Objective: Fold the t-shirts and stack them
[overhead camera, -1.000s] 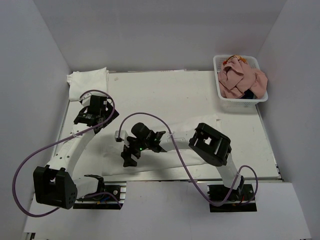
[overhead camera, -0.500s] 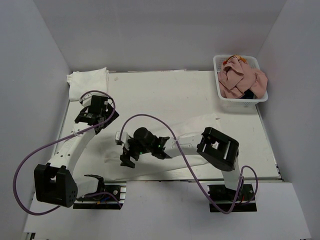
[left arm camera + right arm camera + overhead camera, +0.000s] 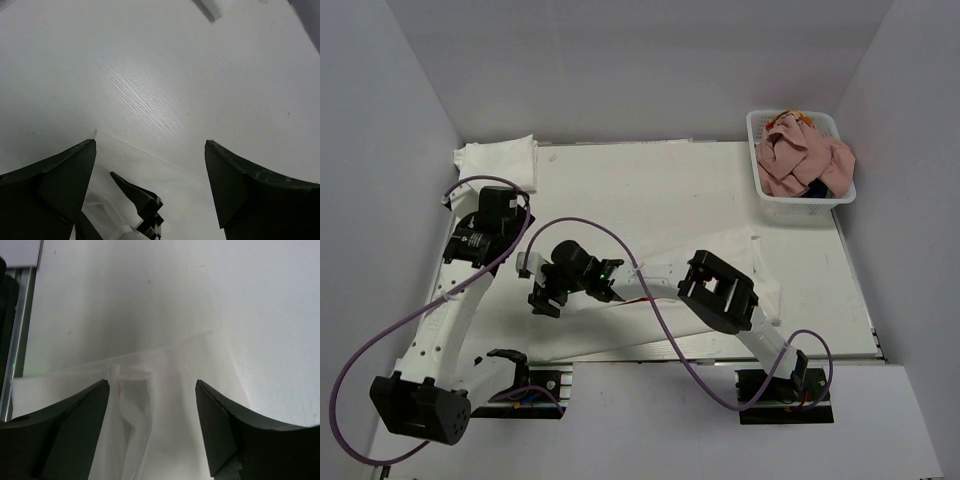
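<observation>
A white t-shirt lies spread across the near half of the table, partly hidden under my right arm. My right gripper hangs low over the shirt's left end, open. In the right wrist view a raised crease of the t-shirt lies between the fingers of the right gripper. My left gripper is open over bare table just left of the shirt. The left wrist view shows the left gripper empty, the t-shirt's edge and a finger of the right gripper. Folded white t-shirts sit at the back left.
A white mesh basket at the back right holds a pink t-shirt and a bit of navy cloth. White walls enclose the table on three sides. Purple cables loop from both arms.
My right gripper has slid left along the shirt to its left end and its jaws have narrowed a little. The left arm has swung left and back, still open.
</observation>
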Robot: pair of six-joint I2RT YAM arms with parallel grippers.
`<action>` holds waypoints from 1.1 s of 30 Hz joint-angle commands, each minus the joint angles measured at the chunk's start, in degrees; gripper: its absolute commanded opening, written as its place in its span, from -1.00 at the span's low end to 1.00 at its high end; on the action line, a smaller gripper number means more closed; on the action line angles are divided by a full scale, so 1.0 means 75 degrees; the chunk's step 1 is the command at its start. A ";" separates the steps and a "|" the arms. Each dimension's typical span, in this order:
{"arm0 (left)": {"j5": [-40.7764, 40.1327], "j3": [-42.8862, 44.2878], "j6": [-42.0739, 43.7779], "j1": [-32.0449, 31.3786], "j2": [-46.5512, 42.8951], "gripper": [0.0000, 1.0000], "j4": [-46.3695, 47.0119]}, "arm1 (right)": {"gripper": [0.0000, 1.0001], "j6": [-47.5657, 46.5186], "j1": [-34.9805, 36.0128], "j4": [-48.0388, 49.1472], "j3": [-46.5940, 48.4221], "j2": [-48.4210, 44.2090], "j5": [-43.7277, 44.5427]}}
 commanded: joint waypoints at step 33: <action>-0.0302 0.0145 -0.0182 0.0020 -0.0427 0.99 -0.0342 | -1.00 -0.0938 0.1063 -0.0781 0.0116 -0.1092 0.4286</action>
